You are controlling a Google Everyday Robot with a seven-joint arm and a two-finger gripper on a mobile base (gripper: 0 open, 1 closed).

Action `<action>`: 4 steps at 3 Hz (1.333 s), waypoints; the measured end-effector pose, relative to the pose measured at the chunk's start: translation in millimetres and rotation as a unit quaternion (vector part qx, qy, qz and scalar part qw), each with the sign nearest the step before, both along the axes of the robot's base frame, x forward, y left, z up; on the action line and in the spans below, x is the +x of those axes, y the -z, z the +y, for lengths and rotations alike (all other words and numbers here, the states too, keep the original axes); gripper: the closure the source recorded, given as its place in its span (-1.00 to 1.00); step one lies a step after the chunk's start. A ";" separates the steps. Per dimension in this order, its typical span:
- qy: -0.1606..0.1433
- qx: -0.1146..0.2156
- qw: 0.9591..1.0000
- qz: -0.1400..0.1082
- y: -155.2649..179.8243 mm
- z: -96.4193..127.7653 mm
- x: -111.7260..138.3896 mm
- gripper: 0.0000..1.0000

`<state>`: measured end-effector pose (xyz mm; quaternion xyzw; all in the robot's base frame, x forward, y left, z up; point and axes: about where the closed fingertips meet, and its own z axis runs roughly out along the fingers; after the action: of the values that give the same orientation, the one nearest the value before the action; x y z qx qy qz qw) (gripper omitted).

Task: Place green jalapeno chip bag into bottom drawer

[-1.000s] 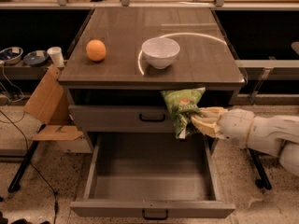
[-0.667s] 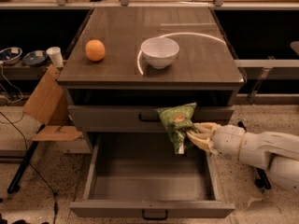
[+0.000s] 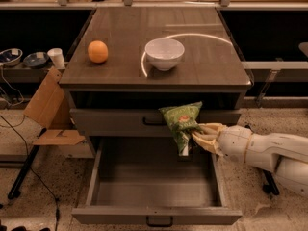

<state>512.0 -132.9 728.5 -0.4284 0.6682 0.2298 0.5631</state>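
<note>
One cabinet stood in view, with one tabletop (image 3: 202,57) and two drawers. The bottom drawer (image 3: 120,215) was pulled fully out towards the camera, its inside bare. The shallower upper drawer (image 3: 110,121) was shut, and each front carried one dark handle. One pale arm (image 3: 269,150) reached in from the right, level with the upper drawer, ending in one claw (image 3: 197,133). To the left of the cabinet, one cardboard box (image 3: 45,105) leaned open.

On the tabletop there was one white bowl (image 3: 164,53) near the middle and one orange (image 3: 97,51) well apart to its left.

There was one green jalapeno chip bag (image 3: 182,121), pinched at its right edge by the closed claw. It hung in the air in front of the upper drawer's front, over the right part of the open bottom drawer and not inside it. Its long axis ran nearly upright and slightly tilted, with the wide end up and leaning left and the narrow end pointing down into the drawer opening (the reddish logo faced the camera).

Against the frame a second earlier, the bag sat lower and a little further left, and the claw had come in with it. The bowl, the orange and both drawers lay as before.
</note>
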 end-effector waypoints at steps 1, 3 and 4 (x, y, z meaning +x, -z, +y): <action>-0.011 0.005 1.000 0.000 20.2 10.8 1.4 1.00; -0.038 0.026 0.999 0.024 88.2 24.8 -25.8 1.00; -0.048 0.024 0.998 0.044 115.6 28.2 -39.4 1.00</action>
<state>472.6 -104.8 612.9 -0.4357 0.6651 0.2913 0.5320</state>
